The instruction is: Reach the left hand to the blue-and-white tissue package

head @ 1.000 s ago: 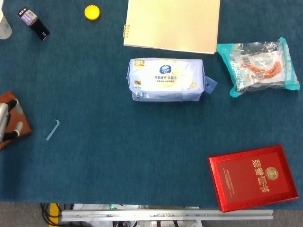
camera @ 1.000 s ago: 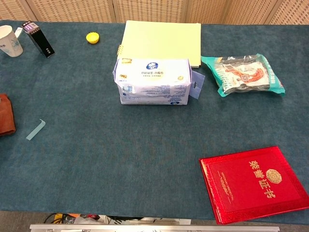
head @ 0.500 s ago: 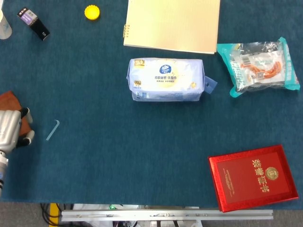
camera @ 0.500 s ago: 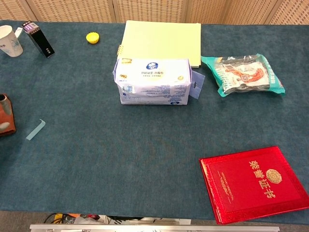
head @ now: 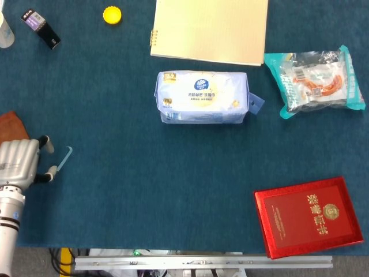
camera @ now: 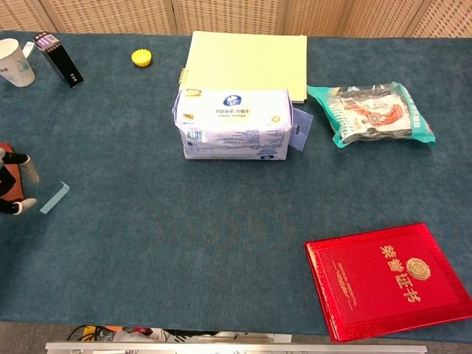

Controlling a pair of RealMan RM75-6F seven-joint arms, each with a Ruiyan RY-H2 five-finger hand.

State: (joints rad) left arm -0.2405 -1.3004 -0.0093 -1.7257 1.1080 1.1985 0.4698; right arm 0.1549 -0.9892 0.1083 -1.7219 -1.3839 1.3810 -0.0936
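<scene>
The blue-and-white tissue package [head: 202, 97] [camera: 236, 124] lies on the blue table cloth, just in front of the notebook. My left hand [head: 23, 161] [camera: 13, 184] is at the table's left edge, far to the left of the package and nearer the front. Its fingers are apart and point right, and it holds nothing. A fingertip [head: 52, 171] lies close to a small pale-blue strip [head: 64, 157] [camera: 54, 198]. My right hand shows in neither view.
A yellow spiral notebook [head: 210, 29] [camera: 247, 63] lies behind the package, with a teal snack bag [head: 316, 81] [camera: 372, 112] to its right. A red booklet [head: 308, 216] is at the front right. A yellow cap [head: 112, 15], black box [head: 40, 27], cup [camera: 15, 63] and brown item [head: 10, 122] occupy the left.
My left hand has come in from the left edge, moving right over the brown item toward the pale-blue strip. Nothing else has moved.
</scene>
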